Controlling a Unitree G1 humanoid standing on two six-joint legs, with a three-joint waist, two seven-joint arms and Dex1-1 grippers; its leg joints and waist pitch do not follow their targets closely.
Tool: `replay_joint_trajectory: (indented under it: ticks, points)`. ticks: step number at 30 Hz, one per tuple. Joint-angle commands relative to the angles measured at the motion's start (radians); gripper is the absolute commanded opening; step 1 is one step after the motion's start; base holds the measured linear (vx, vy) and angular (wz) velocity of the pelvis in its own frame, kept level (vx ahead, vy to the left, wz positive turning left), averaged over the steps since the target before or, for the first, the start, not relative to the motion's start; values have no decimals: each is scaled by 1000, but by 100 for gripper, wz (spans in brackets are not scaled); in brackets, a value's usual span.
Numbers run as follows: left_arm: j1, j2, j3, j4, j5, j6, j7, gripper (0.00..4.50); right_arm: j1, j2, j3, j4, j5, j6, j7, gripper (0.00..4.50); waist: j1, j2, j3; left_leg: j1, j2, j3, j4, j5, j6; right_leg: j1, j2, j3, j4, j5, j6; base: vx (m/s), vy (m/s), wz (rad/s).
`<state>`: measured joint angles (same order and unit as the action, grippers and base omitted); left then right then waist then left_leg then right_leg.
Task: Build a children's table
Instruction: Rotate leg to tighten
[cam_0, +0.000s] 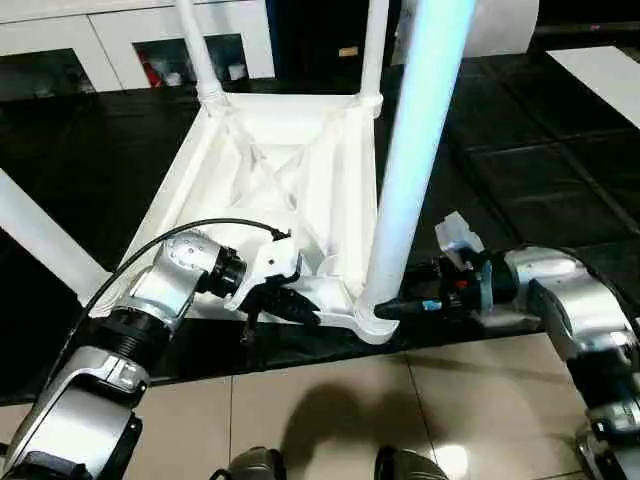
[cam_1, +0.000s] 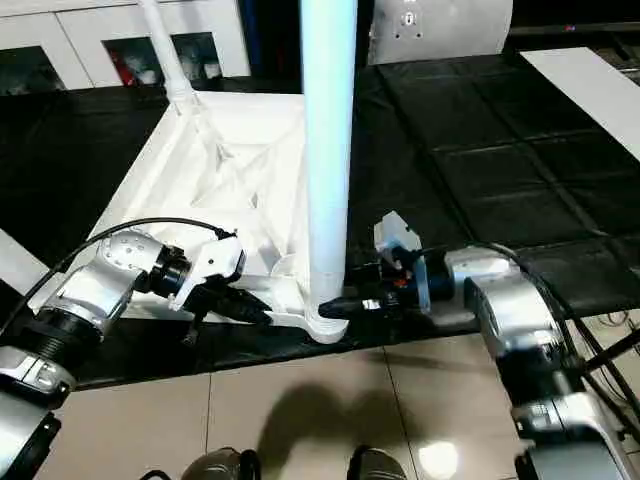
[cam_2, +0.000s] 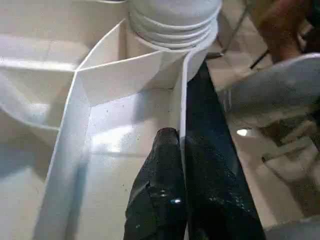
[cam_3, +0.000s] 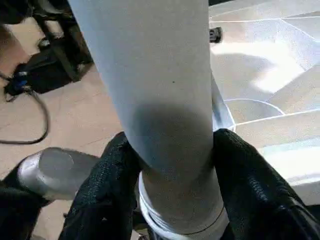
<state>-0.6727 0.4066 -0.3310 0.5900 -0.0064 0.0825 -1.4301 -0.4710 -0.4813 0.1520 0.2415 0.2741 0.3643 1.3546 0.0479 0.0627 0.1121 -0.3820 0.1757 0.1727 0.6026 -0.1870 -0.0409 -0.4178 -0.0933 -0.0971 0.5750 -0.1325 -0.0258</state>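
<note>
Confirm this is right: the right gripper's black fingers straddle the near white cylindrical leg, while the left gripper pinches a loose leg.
Partly wrong. The left gripper pinches the white plastic tabletop's thin edge wall, as the left wrist view shows. The right gripper does straddle the near white cylindrical leg.

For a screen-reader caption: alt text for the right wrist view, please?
The right gripper has its black jaws on either side of a white table leg, just above its ribbed end, with tan floor behind.
</note>
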Motion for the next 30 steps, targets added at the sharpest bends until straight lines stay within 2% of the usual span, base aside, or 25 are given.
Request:
replay_joint_trajectory:
  ticks: [1,3,4,5,6,7,8,9,10,11,12,14,16,17,18,20,22,23,24,26,27,29,30]
  points:
    - [-15,-53,16,-43,-8,82,114,0,19,77,12,-59,-15,70,-158,195,-9,-8,-80,17,54,-11,-78,-200,80,61,-55,51,-65,-344,-232,0,0,0]
    - [-19,-74,30,-50,-11,113,157,0,20,116,-5,-69,-12,99,-222,195,-22,-8,-74,17,43,-16,-79,-259,47,60,-56,44,-79,-466,-192,0,0,0]
    - [-24,-93,40,-53,-9,137,198,0,16,153,-22,-74,-8,131,-283,195,-29,-10,-73,14,42,-18,-78,-270,42,63,-58,43,-81,-493,-179,0,0,0]
    - [-33,-139,62,-60,1,193,300,0,0,231,-41,-64,-52,169,-442,195,-37,-8,-70,12,40,-21,-80,-279,34,62,-55,41,-84,-526,-159,0,0,0]
    - [-34,-143,64,-61,2,197,309,0,-1,237,-43,-63,-57,171,-456,195,-53,-8,-65,19,37,-21,-78,-313,19,51,-53,36,-93,-580,-141,0,0,0]
    - [-38,-161,72,-64,6,218,348,0,-7,262,-46,-56,-81,175,-514,195,-61,-9,-66,17,33,-25,-77,-327,14,56,-54,31,-96,-611,-126,0,0,0]
    - [-42,-186,81,-73,19,251,407,0,-24,317,-66,-37,-106,188,-628,195,-74,-9,-66,14,27,-28,-75,-336,9,58,-54,25,-104,-660,-92,0,0,0]
    - [-46,-204,89,-72,25,260,446,0,-35,347,-79,-20,-123,188,-697,194,-88,-7,-66,14,25,-30,-72,-348,12,54,-54,21,-110,-687,-76,0,0,0]
    - [-46,-205,89,-72,26,260,449,0,-36,349,-80,-18,-124,188,-703,194,-94,-8,-66,13,23,-31,-71,-351,12,53,-53,17,-113,-695,-68,0,0,0]
    - [-50,-233,105,-78,33,284,521,0,-47,394,-98,-6,-147,195,-808,194,-104,-4,-70,16,22,-33,-70,-355,16,52,-53,15,-116,-686,-64,0,0,0]
    - [-52,-244,112,-80,35,294,549,0,-50,409,-105,-1,-152,198,-841,194,-114,-5,-71,14,21,-32,-69,-348,23,52,-50,13,-118,-661,-71,0,0,0]
    - [-55,-276,128,-88,35,312,617,0,-55,445,-112,4,-161,187,-900,194,-120,-3,-74,17,24,-32,-70,-344,40,50,-49,13,-120,-618,-83,0,0,0]
    - [-51,-300,137,-102,38,322,651,0,-50,469,-114,-2,-173,173,-928,250,-123,-2,-81,9,32,-33,-75,-308,55,58,-49,19,-105,-515,-116,0,0,0]
    - [-49,-304,137,-106,39,324,652,0,-46,472,-112,-7,-178,164,-926,250,-122,-5,-85,6,35,-31,-74,-275,67,59,-50,24,-96,-438,-145,0,0,0]
    - [-48,-303,136,-107,40,323,652,0,-44,472,-110,-9,-180,161,-926,266,-119,-3,-90,2,36,-28,-72,-231,85,62,-50,28,-86,-354,-177,0,0,0]
    - [-38,-289,120,-116,48,310,635,0,-26,458,-96,-28,-194,148,-917,283,-116,-5,-92,-3,35,-25,-68,-174,114,68,-51,31,-75,-264,-210,0,0,0]
    - [-29,-264,104,-121,49,292,597,0,-12,428,-93,-40,-193,131,-889,311,-112,-6,-95,-4,35,-24,-64,-139,139,73,-53,32,-69,-223,-225,0,0,0]
    - [-26,-258,100,-124,50,291,590,0,-8,421,-93,-43,-193,126,-886,311,-112,-6,-95,-6,34,-23,-62,-123,151,75,-53,31,-67,-205,-231,0,0,0]
    - [-21,-246,94,-128,47,282,566,0,0,405,-92,-51,-179,114,-852,328,-111,-3,-94,-3,34,-22,-61,-123,157,75,-55,32,-67,-210,-236,0,0,0]
    - [-11,-216,81,-134,42,258,510,0,15,359,-87,-65,-153,93,-766,338,-109,-4,-94,-5,34,-22,-61,-120,162,78,-54,31,-67,-212,-234,0,0,0]
    - [-5,-196,71,-139,40,244,474,0,25,326,-84,-74,-141,79,-710,355,-106,0,-93,-1,37,-22,-61,-129,165,77,-51,30,-68,-214,-231,0,0,0]
    - [0,-157,58,-131,37,210,407,0,37,257,-89,-70,-127,38,-612,364,-101,1,-92,1,40,-22,-62,-138,166,78,-51,31,-67,-211,-236,0,0,0]
    - [1,-142,55,-125,36,204,381,0,40,228,-94,-67,-117,18,-565,372,-92,0,-92,3,40,-22,-62,-144,162,79,-51,31,-67,-216,-236,0,0,0]
